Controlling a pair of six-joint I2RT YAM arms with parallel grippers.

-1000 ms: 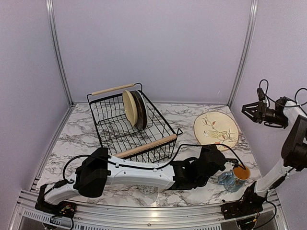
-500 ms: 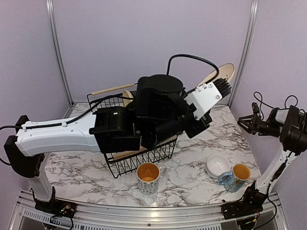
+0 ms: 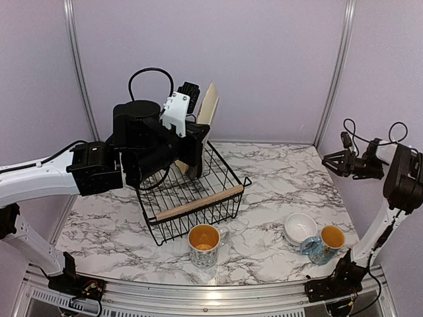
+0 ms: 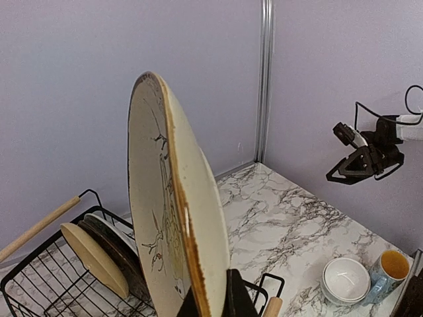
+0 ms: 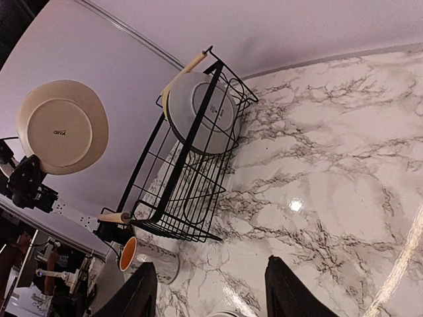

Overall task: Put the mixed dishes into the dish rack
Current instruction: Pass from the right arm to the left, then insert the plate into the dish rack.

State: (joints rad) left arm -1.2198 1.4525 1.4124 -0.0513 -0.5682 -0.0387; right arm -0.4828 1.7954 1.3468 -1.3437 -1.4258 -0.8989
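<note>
Three dishes, small tan plate [image 4: 92,259], dark plate and white plate, stand at far end of black wire rack with wooden handles [image 3: 198,202]. Left gripper [image 4: 211,300] clamps cream bird-pattern plate [image 4: 165,198] on edge above rack. Right gripper [image 3: 334,160] part-spread, empty, at right. Next: lower plate into nearer slot.

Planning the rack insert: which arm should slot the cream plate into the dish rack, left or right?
Left. The left gripper is shut on the cream plate, held upright above the dish rack. The right gripper hangs open and empty, off to the right.
</note>
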